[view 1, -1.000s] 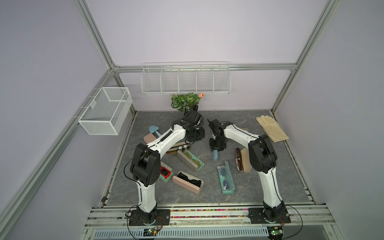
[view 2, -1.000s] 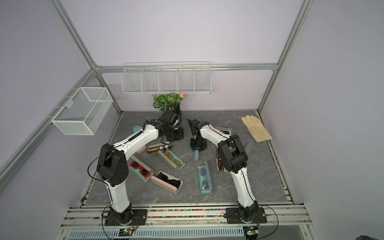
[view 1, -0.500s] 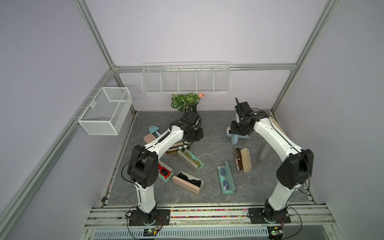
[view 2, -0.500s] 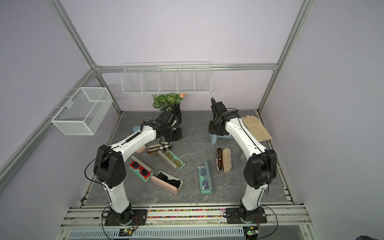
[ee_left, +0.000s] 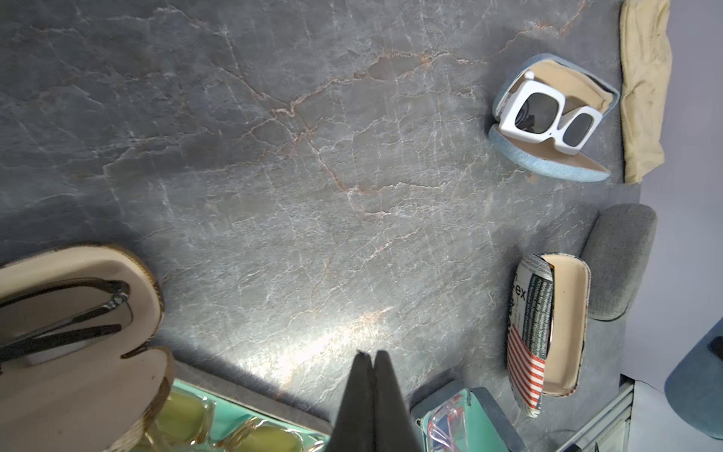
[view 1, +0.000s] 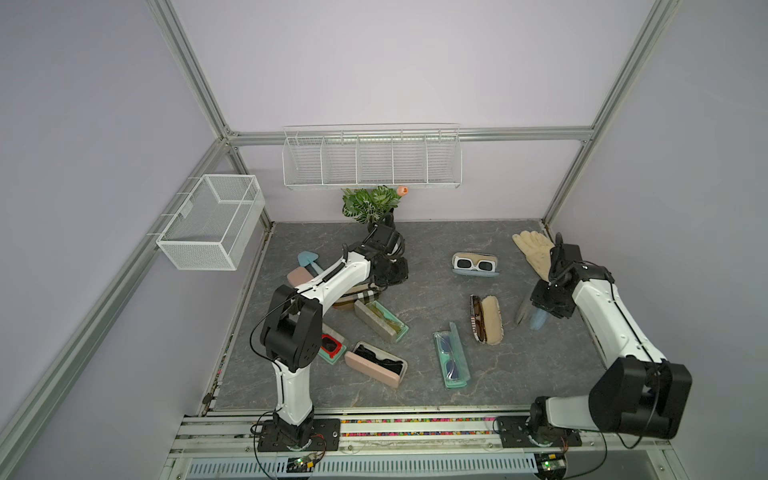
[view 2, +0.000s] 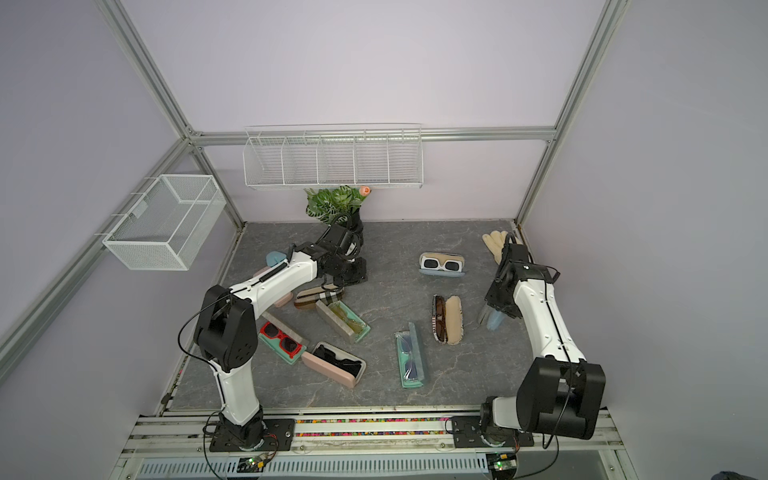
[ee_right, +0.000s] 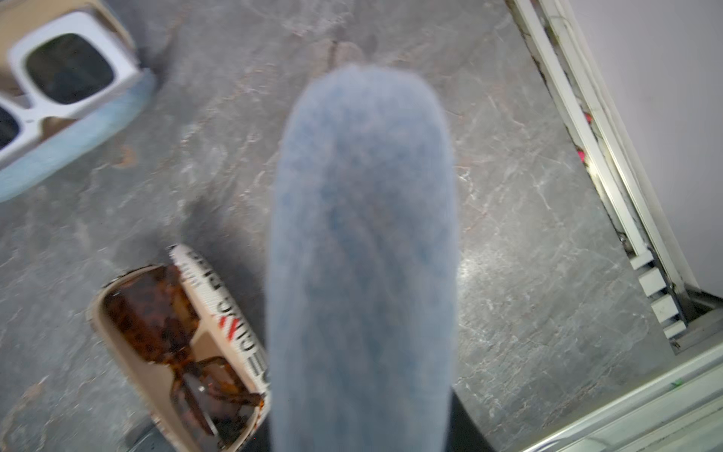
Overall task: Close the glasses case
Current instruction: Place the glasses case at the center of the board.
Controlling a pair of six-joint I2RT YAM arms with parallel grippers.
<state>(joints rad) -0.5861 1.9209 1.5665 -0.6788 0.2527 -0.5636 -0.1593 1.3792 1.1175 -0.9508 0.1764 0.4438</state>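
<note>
1. Grey marble table (view 1: 436,249), strewn with open glasses cases, an arm on each side.
2. Right gripper (view 1: 542,309) has swung from the middle, past the denim case (view 1: 475,266), out to the right edge. It is clamped on a shut blue case (ee_right: 364,254), held low beside a grey case (view 1: 522,311).
3. Left gripper (ee_left: 369,362) has barely moved: fingers pressed together, empty, near the plaid case (view 1: 368,296).
4. I'd say this case is closed and about to be set down, while most others gape.
</note>
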